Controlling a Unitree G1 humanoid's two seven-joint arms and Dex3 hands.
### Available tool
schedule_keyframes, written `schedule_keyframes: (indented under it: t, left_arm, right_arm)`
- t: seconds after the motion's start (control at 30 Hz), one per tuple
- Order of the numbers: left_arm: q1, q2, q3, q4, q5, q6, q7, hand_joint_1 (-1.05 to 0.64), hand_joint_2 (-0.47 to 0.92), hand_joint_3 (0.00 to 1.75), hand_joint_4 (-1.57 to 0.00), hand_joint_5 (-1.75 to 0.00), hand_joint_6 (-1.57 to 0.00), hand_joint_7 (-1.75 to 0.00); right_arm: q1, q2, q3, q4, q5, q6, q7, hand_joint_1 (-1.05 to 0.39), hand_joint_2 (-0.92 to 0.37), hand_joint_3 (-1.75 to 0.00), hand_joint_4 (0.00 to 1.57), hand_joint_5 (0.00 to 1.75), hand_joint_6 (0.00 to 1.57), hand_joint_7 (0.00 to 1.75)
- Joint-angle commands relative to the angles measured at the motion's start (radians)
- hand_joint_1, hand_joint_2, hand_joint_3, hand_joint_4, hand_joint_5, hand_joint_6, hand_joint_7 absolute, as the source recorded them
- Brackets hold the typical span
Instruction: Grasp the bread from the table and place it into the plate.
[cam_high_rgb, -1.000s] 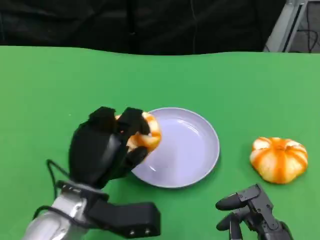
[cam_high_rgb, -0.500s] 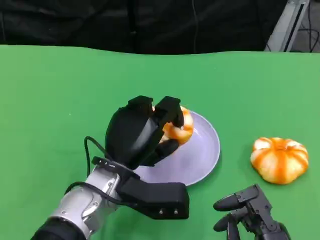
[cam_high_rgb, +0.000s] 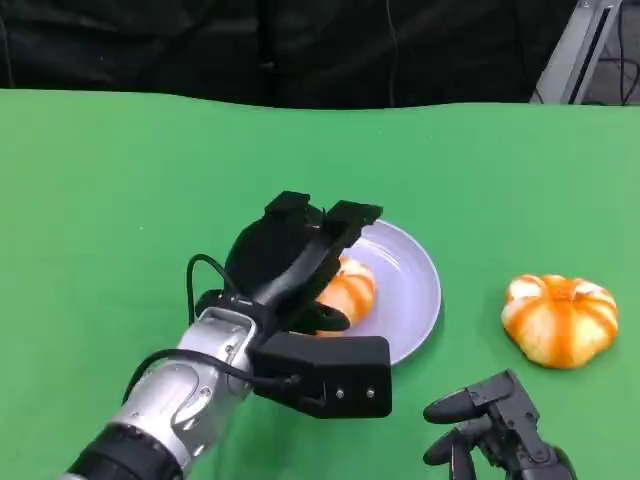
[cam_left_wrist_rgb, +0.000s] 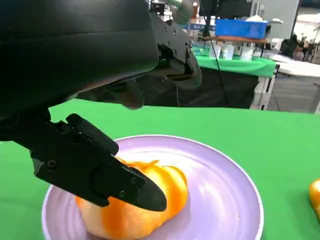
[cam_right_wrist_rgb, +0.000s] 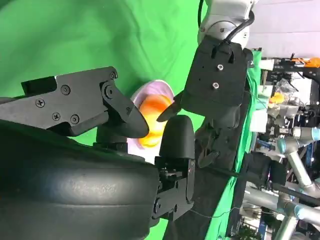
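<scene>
So the bread sits in the plate near the table's middle, left hand over it with fingers spread, thumb touching; right hand holds nothing, fingers apart, near edge.

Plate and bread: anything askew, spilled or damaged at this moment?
Nothing stands out. The bread sits intact inside the plate, with the left hand opened over it. A second bread lies apart on the green table.

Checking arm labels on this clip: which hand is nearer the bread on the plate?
Left. The left hand is right over the bread on the plate; the right hand rests low at the table's near edge, well apart.
</scene>
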Motion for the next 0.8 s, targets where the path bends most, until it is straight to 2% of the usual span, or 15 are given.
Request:
schedule_keyframes:
  t: [0.03, 0.2, 0.23, 0.33, 0.4, 0.47, 0.63, 0.67, 0.8]
  left_arm:
    - [0.003, 0.022, -0.002, -0.026, 0.004, 0.018, -0.022, -0.55, 0.92, 0.03, 0.0, -0.76, -0.09, -0.27]
    - [0.038, 0.064, 0.022, -0.065, -0.027, 0.0, -0.031, -0.56, 0.92, 0.06, 0.0, -0.7, -0.07, -0.26]
    - [0.084, 0.094, 0.048, -0.118, -0.048, -0.001, -0.04, -0.56, 0.92, 0.07, -0.02, -0.7, -0.07, -0.26]
    - [0.201, 0.163, 0.108, -0.254, -0.084, 0.002, -0.07, -0.56, 0.92, 0.14, -0.12, -0.72, -0.1, -0.23]
    - [0.27, 0.206, 0.137, -0.32, -0.087, -0.023, -0.059, -0.55, 0.92, 0.15, -0.22, -0.64, -0.18, -0.17]
    - [0.329, 0.237, 0.165, -0.367, -0.097, -0.054, -0.042, -0.54, 0.92, 0.15, -0.26, -0.62, -0.22, -0.16]
    - [0.38, 0.253, 0.197, -0.406, -0.103, -0.086, -0.038, -0.52, 0.92, 0.17, -0.32, -0.58, -0.27, -0.12]
    - [0.428, 0.267, 0.226, -0.418, -0.124, -0.136, 0.007, -0.52, 0.92, 0.17, -0.32, -0.58, -0.27, -0.11]
    - [0.556, 0.273, 0.32, -0.407, -0.229, -0.344, 0.141, -0.42, 0.92, 0.11, -0.49, -0.5, -0.5, -0.09]
  right_arm:
    - [0.002, -0.006, -0.008, -0.009, 0.002, -0.003, -0.004, -0.07, -0.92, -1.0, 0.17, 1.75, 0.02, 1.75]
    - [0.005, -0.003, -0.007, -0.017, 0.0, 0.007, -0.005, -0.08, -0.92, -0.97, 0.15, 1.75, 0.01, 1.75]
    - [0.007, -0.003, -0.007, -0.019, 0.003, 0.009, -0.004, -0.09, -0.92, -0.97, 0.15, 1.75, 0.01, 1.75]
    - [0.009, -0.002, -0.006, -0.022, 0.009, 0.013, -0.002, -0.08, -0.92, -0.97, 0.15, 1.75, 0.01, 1.75]
    - [0.01, -0.004, -0.006, -0.027, 0.011, 0.018, 0.002, -0.08, -0.92, -0.99, 0.16, 1.75, 0.01, 1.75]
    - [0.012, -0.005, -0.006, -0.033, 0.012, 0.023, 0.002, -0.08, -0.92, -0.99, 0.16, 1.75, 0.01, 1.75]
    - [0.014, -0.005, -0.005, -0.039, 0.011, 0.027, 0.0, -0.07, -0.92, -1.0, 0.15, 1.75, 0.01, 1.75]
    - [0.012, -0.007, -0.007, -0.037, 0.005, 0.026, -0.002, -0.07, -0.92, -1.0, 0.15, 1.75, 0.02, 1.75]
    - [0.002, -0.009, -0.011, -0.026, -0.004, 0.015, -0.007, -0.08, -0.92, -0.99, 0.14, 1.75, 0.0, 1.75]
